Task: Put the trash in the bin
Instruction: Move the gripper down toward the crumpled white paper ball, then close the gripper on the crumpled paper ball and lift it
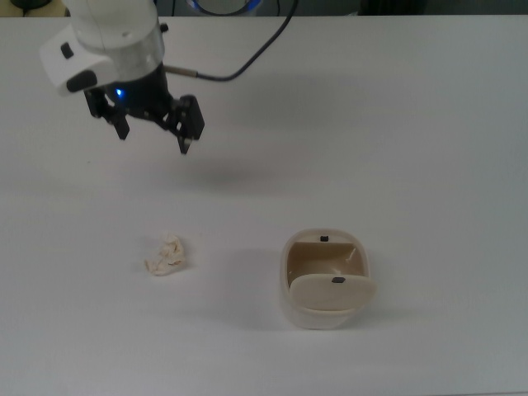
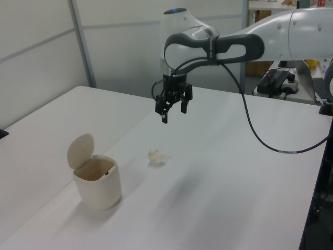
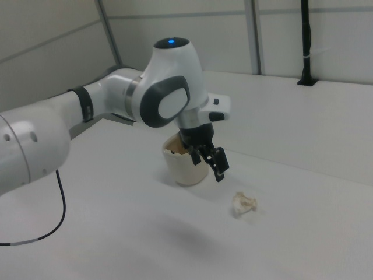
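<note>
The trash (image 1: 167,256) is a small crumpled cream paper wad lying on the white table, also seen as the trash (image 2: 156,157) and the trash (image 3: 244,203). The bin (image 1: 320,317) stands to the top view's right of it, its flap lid (image 1: 332,290) swung up. In the left view the bin (image 2: 97,186) sits nearest the camera. In the right view my arm partly hides the bin (image 3: 185,171). My gripper (image 1: 155,139) hangs in the air, open and empty, above and to the far side of the trash. The gripper (image 2: 173,114) points downward, as does the gripper (image 3: 208,168).
A black cable (image 2: 255,125) trails from the arm over the table. Electronics (image 2: 280,80) sit on a bench at the left view's far right. A black post (image 3: 306,44) stands at the table's back in the right view. Wall panels border the table.
</note>
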Controlling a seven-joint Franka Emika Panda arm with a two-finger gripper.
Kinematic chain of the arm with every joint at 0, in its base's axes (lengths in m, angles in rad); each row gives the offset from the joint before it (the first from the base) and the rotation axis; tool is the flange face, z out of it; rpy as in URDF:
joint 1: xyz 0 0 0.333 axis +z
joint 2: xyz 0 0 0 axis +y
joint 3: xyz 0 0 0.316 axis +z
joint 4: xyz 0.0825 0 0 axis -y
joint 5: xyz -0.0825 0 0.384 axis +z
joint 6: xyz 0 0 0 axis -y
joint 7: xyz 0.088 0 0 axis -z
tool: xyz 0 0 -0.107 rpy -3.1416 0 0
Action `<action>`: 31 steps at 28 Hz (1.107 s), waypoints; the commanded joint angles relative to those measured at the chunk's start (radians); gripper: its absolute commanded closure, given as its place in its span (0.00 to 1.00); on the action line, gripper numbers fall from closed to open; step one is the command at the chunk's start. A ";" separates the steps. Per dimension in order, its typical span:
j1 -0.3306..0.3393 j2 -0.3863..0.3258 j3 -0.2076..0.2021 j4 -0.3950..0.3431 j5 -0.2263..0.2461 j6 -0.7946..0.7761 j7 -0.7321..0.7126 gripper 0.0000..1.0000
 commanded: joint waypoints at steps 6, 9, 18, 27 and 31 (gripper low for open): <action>0.018 0.096 -0.003 -0.006 -0.008 0.192 0.115 0.00; 0.030 0.130 -0.003 -0.006 -0.045 0.210 0.143 0.00; 0.055 0.228 -0.003 -0.008 -0.161 0.314 0.255 0.00; 0.055 0.289 -0.009 -0.006 -0.195 0.368 0.261 0.00; 0.055 0.298 -0.011 -0.008 -0.209 0.380 0.261 0.00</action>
